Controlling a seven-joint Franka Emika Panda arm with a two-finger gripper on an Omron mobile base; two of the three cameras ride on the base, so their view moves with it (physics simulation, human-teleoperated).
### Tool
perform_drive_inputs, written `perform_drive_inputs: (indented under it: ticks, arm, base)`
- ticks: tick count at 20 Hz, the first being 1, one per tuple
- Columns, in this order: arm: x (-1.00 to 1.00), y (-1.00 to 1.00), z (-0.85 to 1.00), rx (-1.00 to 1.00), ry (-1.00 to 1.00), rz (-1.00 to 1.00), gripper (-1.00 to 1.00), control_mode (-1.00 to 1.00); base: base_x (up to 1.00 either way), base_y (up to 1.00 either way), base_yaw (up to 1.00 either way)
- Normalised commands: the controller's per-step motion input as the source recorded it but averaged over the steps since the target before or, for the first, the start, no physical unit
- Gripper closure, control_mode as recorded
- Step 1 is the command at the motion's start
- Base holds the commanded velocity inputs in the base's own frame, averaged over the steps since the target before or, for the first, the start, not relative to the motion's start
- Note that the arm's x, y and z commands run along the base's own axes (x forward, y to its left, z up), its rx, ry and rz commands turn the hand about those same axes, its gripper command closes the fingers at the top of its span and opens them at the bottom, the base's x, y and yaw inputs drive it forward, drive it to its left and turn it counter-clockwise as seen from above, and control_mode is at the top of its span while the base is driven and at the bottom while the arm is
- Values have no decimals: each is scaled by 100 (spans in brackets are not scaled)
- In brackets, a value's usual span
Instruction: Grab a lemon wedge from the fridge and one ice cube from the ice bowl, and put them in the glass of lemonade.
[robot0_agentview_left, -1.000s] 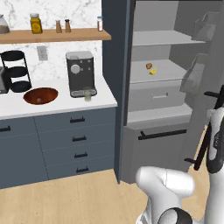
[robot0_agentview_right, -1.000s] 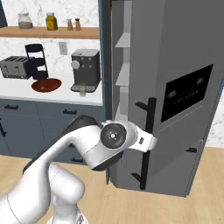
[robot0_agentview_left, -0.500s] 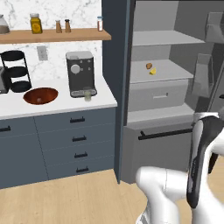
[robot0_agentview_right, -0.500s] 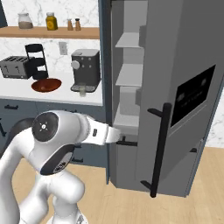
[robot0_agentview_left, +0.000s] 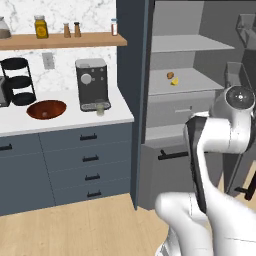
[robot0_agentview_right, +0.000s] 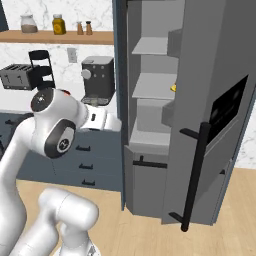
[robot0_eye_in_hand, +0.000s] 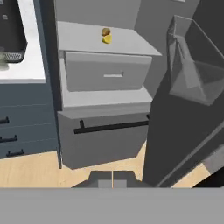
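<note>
On fridge (robot0_agentview_left: 200, 45) shelf: lemon wedge (robot0_eye_in_hand: 106, 39) beside brown item (robot0_eye_in_hand: 105, 32); gripper (robot0_eye_in_hand: 112, 178) pressed together, empty.

Tiny bright yellow lemon wedges (robot0_agentview_left: 174, 81): one is lying on a fridge shelf
Small round brown items (robot0_agentview_left: 170, 75): one is sitting beside it
Reddish-brown wooden bowls (robot0_agentview_left: 46, 108): one is resting on the worktop
Short glasses of lemonade (robot0_agentview_left: 100, 109): one is standing
Black coffee machines (robot0_agentview_left: 92, 84): one is standing
Black three-tier racks (robot0_agentview_left: 18, 81): one is standing

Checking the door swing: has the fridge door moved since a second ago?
Yes. In the right base view the fridge door has swung wider, away from the coffee machine, exposing more shelves.
</note>
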Motion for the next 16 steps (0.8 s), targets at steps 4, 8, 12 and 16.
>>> perform_drive_inputs:
  ticks: [4, 8, 12, 16]
  arm:
    - [94, -1, -1, 0, 8, 12, -100, -100]
    - [67, -4, -9, -4, 1, 11, -100, -100]
    - [46, -25, -21, -20, 0, 4, -100, -100]
    - [28, -51, -30, -43, 0, 0, -100, -100]
  base:
    - [0, 0, 0]
    - [0, 0, 0]
    - [0, 0, 0]
    - [0, 0, 0]
